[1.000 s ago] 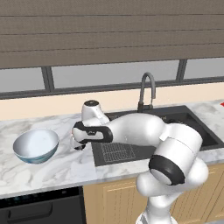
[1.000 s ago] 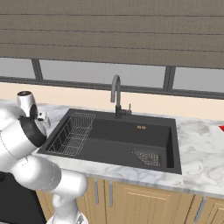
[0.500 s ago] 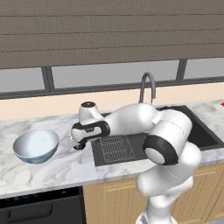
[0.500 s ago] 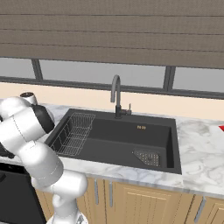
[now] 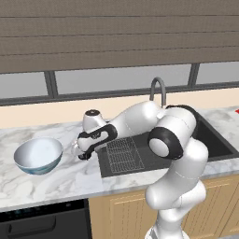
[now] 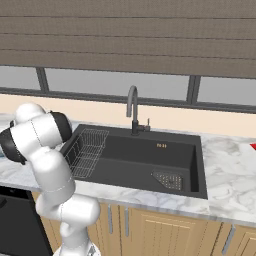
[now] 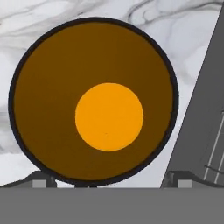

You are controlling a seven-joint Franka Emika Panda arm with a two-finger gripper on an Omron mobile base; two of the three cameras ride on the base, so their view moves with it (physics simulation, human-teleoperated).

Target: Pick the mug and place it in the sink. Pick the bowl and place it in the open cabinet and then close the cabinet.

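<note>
My gripper [image 5: 80,152] hangs low over the marble surface [image 5: 51,179], just off the left edge of the sink [image 5: 140,154], with my arm stretched out across the basin to reach it. The jaws stand wide apart and hold nothing. In the hand view I look straight down into the mug [image 7: 93,101]: a thin black rim around a brown inside with a bright orange disc at the bottom. It stands upright on the surface, and my two fingertips [image 7: 41,179] sit at either side of its lower edge, clear of the rim as far as I can tell. The dark grey edge of the sink runs up the right side of that view, with a few wires of the rack [image 7: 215,146] showing.

From the left base camera, the bowl [image 5: 38,156] sits upright on the surface to the left of my gripper, apart from it, its white inside open to view and its patterned outside just visible below the rim. The wire rack [image 5: 122,151] lies in the left part of the sink, and the dark gooseneck tap [image 6: 133,109] rises behind the basin. In the right base view, a small strainer [image 6: 168,179] lies on the sink floor near its right front corner.
</note>
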